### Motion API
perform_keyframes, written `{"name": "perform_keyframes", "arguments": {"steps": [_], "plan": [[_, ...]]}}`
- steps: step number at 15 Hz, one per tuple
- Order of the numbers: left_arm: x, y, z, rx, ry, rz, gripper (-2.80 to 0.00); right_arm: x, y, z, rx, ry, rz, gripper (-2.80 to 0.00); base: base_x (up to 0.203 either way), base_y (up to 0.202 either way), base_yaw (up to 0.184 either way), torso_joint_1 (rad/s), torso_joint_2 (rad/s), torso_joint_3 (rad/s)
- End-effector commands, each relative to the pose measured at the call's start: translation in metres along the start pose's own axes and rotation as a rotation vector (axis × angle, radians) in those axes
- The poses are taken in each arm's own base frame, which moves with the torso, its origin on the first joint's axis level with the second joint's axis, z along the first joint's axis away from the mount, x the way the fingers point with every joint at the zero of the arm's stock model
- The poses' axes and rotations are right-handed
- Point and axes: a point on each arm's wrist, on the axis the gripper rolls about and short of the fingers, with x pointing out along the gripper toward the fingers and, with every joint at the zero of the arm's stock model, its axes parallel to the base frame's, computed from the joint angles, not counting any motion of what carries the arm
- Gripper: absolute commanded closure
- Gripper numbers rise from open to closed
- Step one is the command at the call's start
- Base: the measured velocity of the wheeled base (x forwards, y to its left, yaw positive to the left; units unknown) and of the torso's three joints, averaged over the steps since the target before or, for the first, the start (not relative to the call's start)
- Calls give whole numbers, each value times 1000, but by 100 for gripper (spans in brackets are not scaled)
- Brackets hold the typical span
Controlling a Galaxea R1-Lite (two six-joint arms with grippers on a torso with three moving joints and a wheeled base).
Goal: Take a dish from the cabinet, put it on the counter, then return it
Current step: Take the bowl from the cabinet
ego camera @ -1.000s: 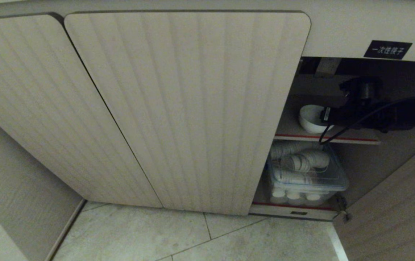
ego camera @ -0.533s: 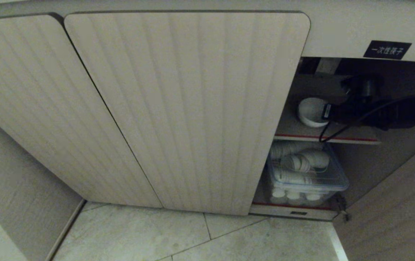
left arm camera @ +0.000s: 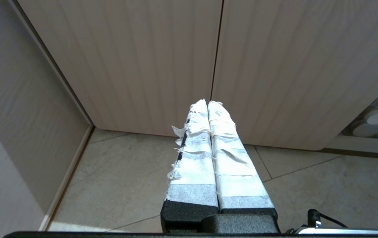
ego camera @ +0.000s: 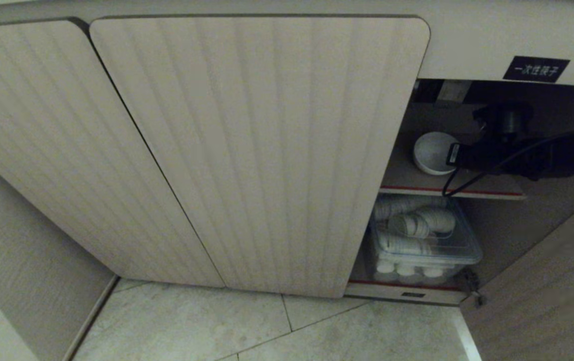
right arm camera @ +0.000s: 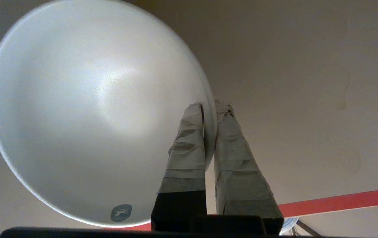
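The dish (ego camera: pixel 432 150) is a small white bowl on the red-edged upper shelf (ego camera: pixel 467 191) inside the cabinet (ego camera: pixel 256 150), whose right-hand door stands open. My right gripper (ego camera: pixel 451 154) reaches in from the right and is shut on the dish's rim. In the right wrist view the dish (right arm camera: pixel 93 109) fills the left half of the frame, with one taped finger inside the rim and one outside, right gripper (right arm camera: pixel 209 107). My left gripper (left arm camera: pixel 207 103) is shut and empty, parked low over the floor before the closed doors. The counter is out of view.
A clear plastic box (ego camera: pixel 424 240) of stacked white cups sits on the lower shelf under the dish. The open door (ego camera: pixel 542 281) hangs at the right. A black label (ego camera: pixel 536 68) marks the frame above the opening. Tiled floor (ego camera: pixel 266 326) lies below, and a wall (ego camera: pixel 16 260) stands at the left.
The right gripper has shut on the dish's rim. The dish has tipped and shifted slightly up on the shelf, so its mouth now faces the head camera.
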Motion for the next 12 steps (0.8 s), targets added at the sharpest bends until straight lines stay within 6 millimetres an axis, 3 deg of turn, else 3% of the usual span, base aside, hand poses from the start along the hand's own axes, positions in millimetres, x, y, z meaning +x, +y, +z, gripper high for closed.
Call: {"name": "perform_keyframes", "arguments": {"steps": [1, 12], "plan": [[0, 0, 0, -1, -1, 1, 0, -1, 0, 0, 2, 1, -1, 0, 0, 0, 0, 0, 0, 0], [0, 0, 0, -1, -1, 1, 0, -16, -4, 6, 161, 39, -23, 0, 0, 0, 0, 0, 0, 0]]}}
